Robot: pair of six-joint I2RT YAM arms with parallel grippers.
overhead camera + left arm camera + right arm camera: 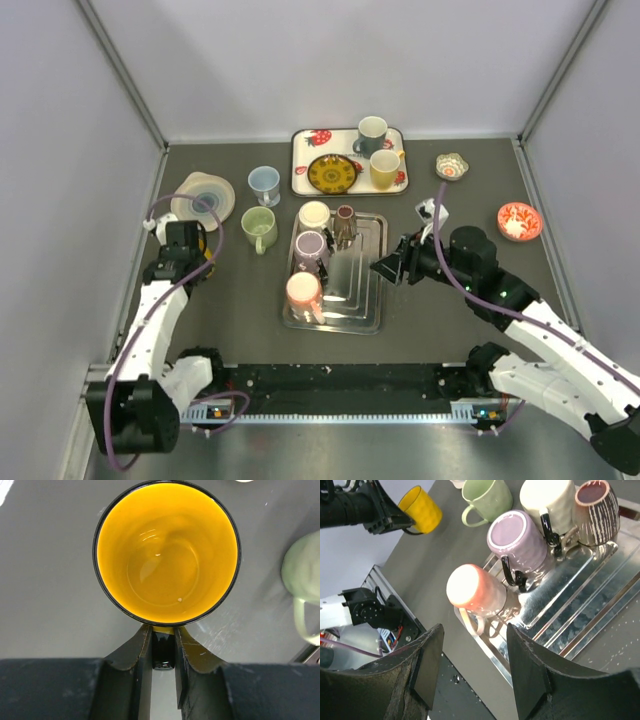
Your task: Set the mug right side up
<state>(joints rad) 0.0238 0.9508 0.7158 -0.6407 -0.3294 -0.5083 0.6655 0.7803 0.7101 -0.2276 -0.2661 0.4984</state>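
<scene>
My left jaws are clenched on the handle (163, 652) of the yellow mug (165, 555), near the desk's left edge, its open mouth facing my wrist. Two yellow mugs here. Four on the metal tray (366, 292): pink mug (472, 587), purple mug (516, 539), cream mug (547, 497), striped mug (596, 507). My right jaws hang half open above them, empty.

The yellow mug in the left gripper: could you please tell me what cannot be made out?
- Left wrist: of the yellow mug, outer wall and base lie behind its rim; the left gripper covers part of its handle.
- Top external: the gripper covers nearly all of it.
- Right wrist: it is small, its inside unseen.
</scene>
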